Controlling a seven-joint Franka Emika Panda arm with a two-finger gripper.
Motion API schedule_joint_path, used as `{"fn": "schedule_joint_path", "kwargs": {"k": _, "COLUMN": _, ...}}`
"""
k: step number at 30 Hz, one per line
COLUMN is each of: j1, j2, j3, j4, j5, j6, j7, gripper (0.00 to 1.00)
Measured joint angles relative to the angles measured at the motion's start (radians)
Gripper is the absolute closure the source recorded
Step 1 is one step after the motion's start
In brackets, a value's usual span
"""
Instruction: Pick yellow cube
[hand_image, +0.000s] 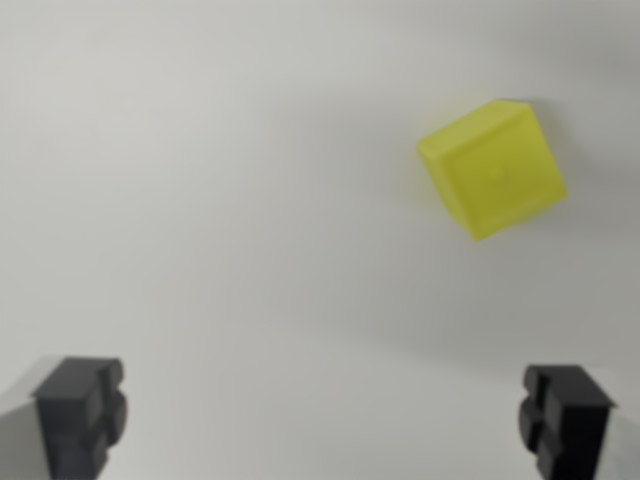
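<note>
A yellow cube (492, 168) lies on a plain white surface in the upper part of the wrist view's right, turned at an angle and slightly blurred. My gripper (322, 420) stands open with nothing between its fingers. One dark fingertip (80, 412) shows at the bottom of the wrist view's left and the other fingertip (566, 418) at the bottom of the wrist view's right. The cube sits well above the fingertips in the picture, roughly in line with the right one, and does not touch either.
A bare white surface (220, 200) fills the rest of the view.
</note>
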Motion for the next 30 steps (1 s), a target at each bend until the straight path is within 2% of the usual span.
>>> {"fn": "schedule_joint_path", "kwargs": {"k": 30, "j1": -0.068, "j2": 0.169, "j3": 0.001, "j4": 0.037, "j5": 0.01, "j6": 0.141, "j7": -0.339, "gripper": 0.0}}
